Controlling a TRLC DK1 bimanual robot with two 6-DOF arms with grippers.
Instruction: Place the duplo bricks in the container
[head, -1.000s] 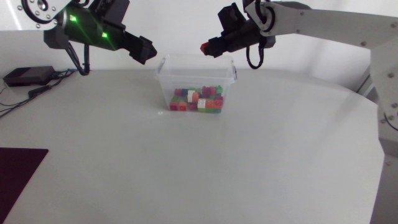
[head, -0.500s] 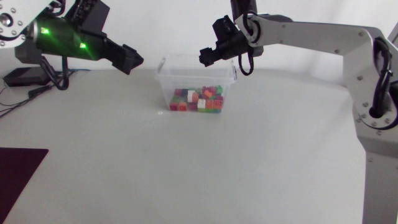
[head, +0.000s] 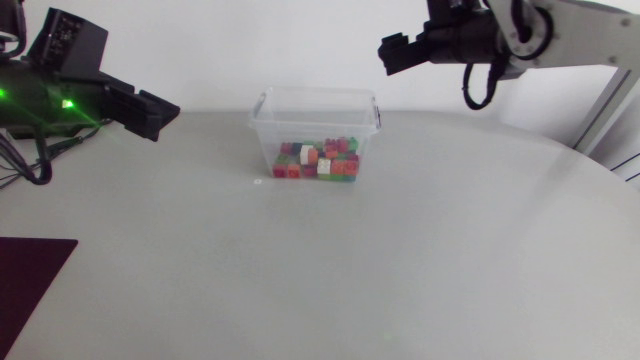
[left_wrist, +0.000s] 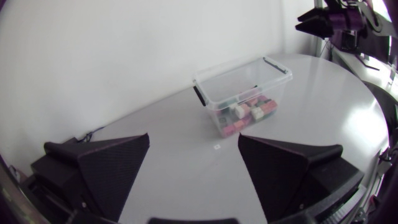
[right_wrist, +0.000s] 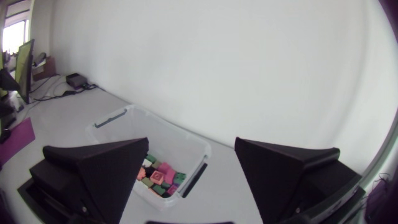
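A clear plastic container (head: 264, 118) stands at the back middle of the table, and several coloured duplo bricks (head: 318, 160) lie in it. My left gripper (head: 150, 112) hangs well to the container's left, open and empty. In the left wrist view the container (left_wrist: 214, 86) and its bricks (left_wrist: 250, 112) lie far ahead of the open left gripper (left_wrist: 194, 149). My right gripper (head: 395, 50) is up and to the right of the container, open with nothing in it. Seen from the right wrist, the container (right_wrist: 118, 119) with bricks (right_wrist: 160, 177) sits below the right gripper (right_wrist: 191, 149).
A dark maroon mat (head: 28, 280) lies at the table's front left corner. A small white speck (head: 257, 182) sits just in front of the container. Cables (head: 25, 165) trail at the far left edge.
My right gripper has opened and drawn back to the right from above the container. The left arm has pulled away to the left, still open.
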